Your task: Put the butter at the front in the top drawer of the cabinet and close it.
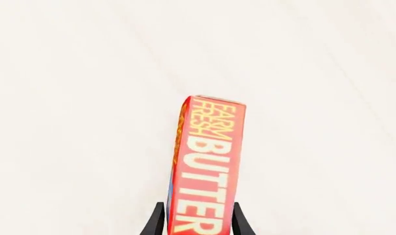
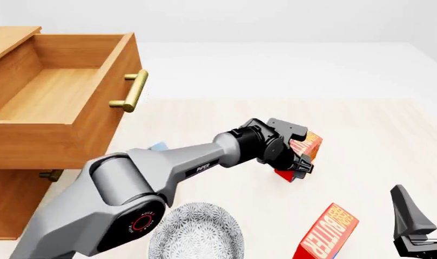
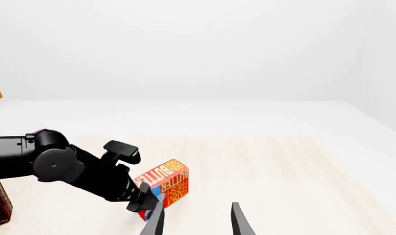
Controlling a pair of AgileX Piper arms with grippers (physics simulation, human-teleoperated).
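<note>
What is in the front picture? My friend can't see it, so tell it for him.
The left gripper holds a red butter carton above the pale table. The wooden cabinet on the left has its top drawer pulled open. A second butter carton and a patterned plate lie nearer.

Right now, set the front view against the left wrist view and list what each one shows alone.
Front view only: the cabinet with its top drawer pulled open, a second butter nearer the camera, a patterned plate, the left arm, and the right jaws, open and empty. Left wrist view only: the "FARM FRESH BUTTER" lettering on the held butter's red side, readable close up. Both: that held butter, clamped between the left jaws.
</note>
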